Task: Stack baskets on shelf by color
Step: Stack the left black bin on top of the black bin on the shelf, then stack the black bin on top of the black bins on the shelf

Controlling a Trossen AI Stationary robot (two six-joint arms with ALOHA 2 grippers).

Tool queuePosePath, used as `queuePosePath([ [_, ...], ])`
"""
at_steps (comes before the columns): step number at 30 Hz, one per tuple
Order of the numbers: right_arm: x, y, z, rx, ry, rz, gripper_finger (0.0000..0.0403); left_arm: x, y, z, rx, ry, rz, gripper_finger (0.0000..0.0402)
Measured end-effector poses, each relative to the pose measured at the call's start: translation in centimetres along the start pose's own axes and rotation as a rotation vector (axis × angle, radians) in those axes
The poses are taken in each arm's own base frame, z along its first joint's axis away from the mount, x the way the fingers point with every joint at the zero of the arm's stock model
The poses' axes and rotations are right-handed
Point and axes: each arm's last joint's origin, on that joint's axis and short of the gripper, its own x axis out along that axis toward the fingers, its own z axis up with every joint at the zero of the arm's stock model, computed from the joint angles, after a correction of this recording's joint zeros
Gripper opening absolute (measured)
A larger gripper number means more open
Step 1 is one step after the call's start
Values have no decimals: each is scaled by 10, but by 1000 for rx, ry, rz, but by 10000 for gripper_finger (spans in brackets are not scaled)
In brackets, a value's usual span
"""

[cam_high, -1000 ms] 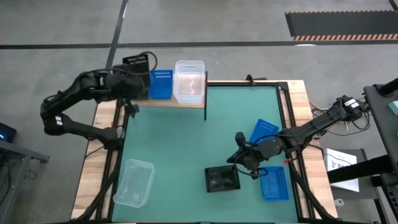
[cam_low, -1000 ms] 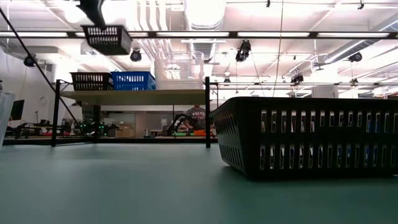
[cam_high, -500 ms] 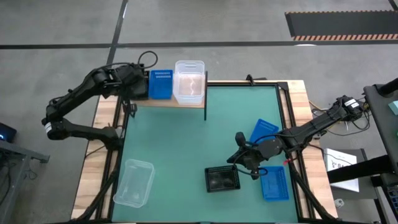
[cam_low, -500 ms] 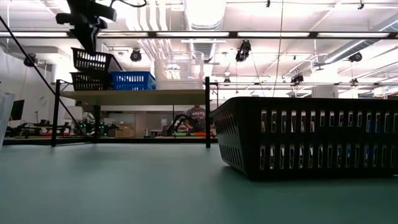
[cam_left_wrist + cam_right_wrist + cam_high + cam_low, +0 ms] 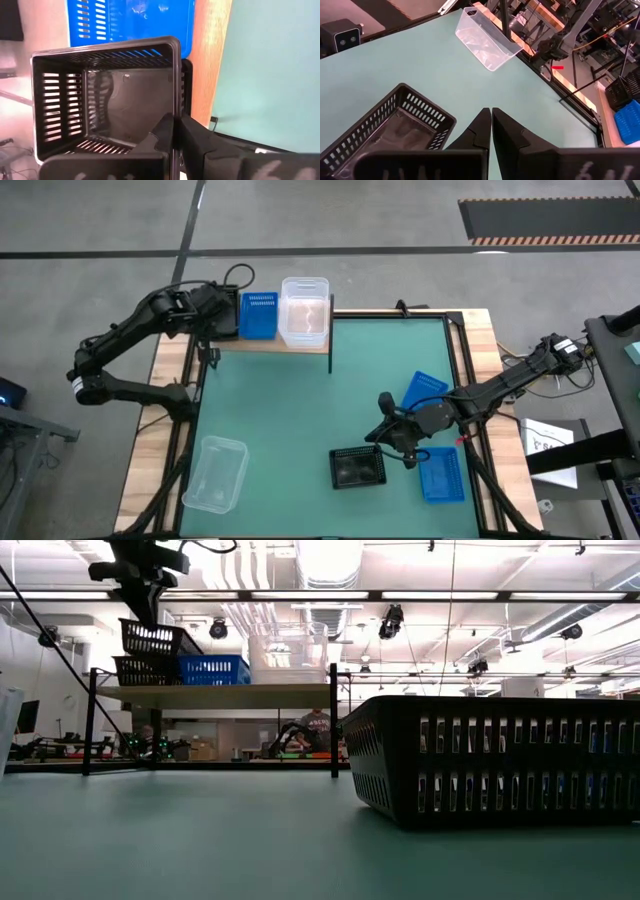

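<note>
My left gripper (image 5: 176,131) is shut on a black mesh basket (image 5: 155,638) just above another black basket (image 5: 145,670) that stands on the left end of the wooden shelf (image 5: 285,346). A blue basket (image 5: 259,315) and a clear basket (image 5: 305,310) stand beside it on the shelf. My right gripper (image 5: 491,125) is shut and empty, over the mat beside a third black basket (image 5: 358,468). Two blue baskets (image 5: 425,390) (image 5: 440,475) and a clear basket (image 5: 215,473) lie on the green mat. My left gripper pinches one side wall of the black basket (image 5: 176,100) at its rim, one finger (image 5: 161,134) inside and one (image 5: 200,145) outside. The fingers come from above. The basket hangs below them, open side up, slightly tilted, clear of the black basket under it.
The shelf's black frame posts (image 5: 332,720) stand on the mat at the far left. The near black basket (image 5: 500,770) fills the right of the low view. The mat's middle (image 5: 300,410) lies bare between the shelf and the loose baskets.
My left gripper has come down with the black basket toward the black basket on the shelf, a little toward the table's left edge. The held basket now hangs just above the other, slightly tilted. It has stayed nearly still in the last half second.
</note>
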Motion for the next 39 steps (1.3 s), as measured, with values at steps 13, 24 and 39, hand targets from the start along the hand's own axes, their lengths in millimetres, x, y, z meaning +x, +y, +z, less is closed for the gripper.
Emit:
queuePosePath([
  [13,0,0,0,5,-1,0,9,0,3,3,-14,-5,65,1],
  [24,0,0,0,5,2,1,9,0,3,3,-13,-8,59,15],
  [39,0,0,0,6,1,1,9,1,3,4,-125,-13,66,74],
])
